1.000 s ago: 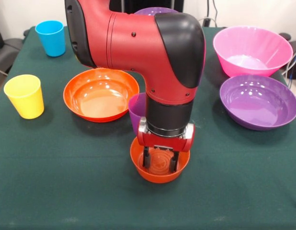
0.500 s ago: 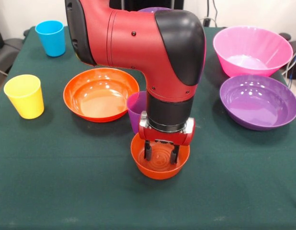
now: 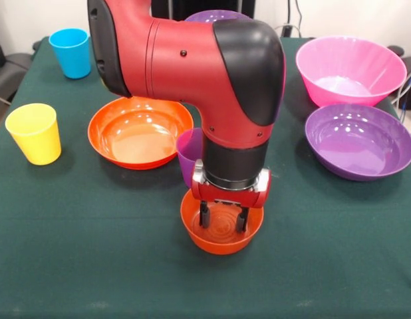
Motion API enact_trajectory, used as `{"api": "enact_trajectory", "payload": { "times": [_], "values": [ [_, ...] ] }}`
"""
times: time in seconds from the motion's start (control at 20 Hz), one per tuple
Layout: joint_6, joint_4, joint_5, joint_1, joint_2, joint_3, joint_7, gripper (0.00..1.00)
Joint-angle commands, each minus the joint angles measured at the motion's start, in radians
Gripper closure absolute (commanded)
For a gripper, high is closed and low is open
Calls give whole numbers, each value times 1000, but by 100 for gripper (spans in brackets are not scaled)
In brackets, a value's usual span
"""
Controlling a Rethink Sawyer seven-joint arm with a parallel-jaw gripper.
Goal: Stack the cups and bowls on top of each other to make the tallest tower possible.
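- Nearest: small orange bowl (image 3: 221,231) upright on the green bench (image 3: 92,279), just below frame centre. Nothing is stacked yet and no tower has begun; every piece sits alone.
- Gripper (image 3: 223,218) hangs straight down into that bowl. The two dark fingers (image 3: 204,215) stand apart inside the rim and clasp nothing; whether the tips touch the bowl floor cannot be told.
- Risk, as I judge it: the glossy sloped wall could slide off a finger on closing, and the light bowl could skid or tip. A push further down would press the tips into the bowl floor.
- Purple cup (image 3: 189,151) just beyond the bowl at its 11 o'clock, half hidden by the wrist. Any sideways lift that way could clip it and knock it over.
- Wide orange bowl (image 3: 140,130) at 10 o'clock of the gripper, clear of it.
- Yellow cup (image 3: 34,133) at 9 o'clock, well apart.
- Purple bowl (image 3: 360,141) at 2 o'clock, open path to it.
- Pink bowl (image 3: 350,70) beyond, touching or nearly touching the purple bowl's rim.
- Blue cup (image 3: 70,52) far at 10 o'clock.
- Second purple bowl (image 3: 215,14) farthest, mostly hidden behind the arm (image 3: 192,73), which blocks sight of the bench's far middle.
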State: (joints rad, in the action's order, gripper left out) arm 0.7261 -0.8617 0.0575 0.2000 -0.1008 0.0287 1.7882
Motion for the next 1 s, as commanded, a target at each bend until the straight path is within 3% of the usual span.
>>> {"api": "enact_trajectory", "payload": {
  "times": [0.05,0.55,1.0],
  "values": [
    [111,121,88,8,159,132,-259,0],
    [127,207,88,6,211,138,-287,0],
    [111,172,81,-7,193,117,-241,0]
  ]
}}
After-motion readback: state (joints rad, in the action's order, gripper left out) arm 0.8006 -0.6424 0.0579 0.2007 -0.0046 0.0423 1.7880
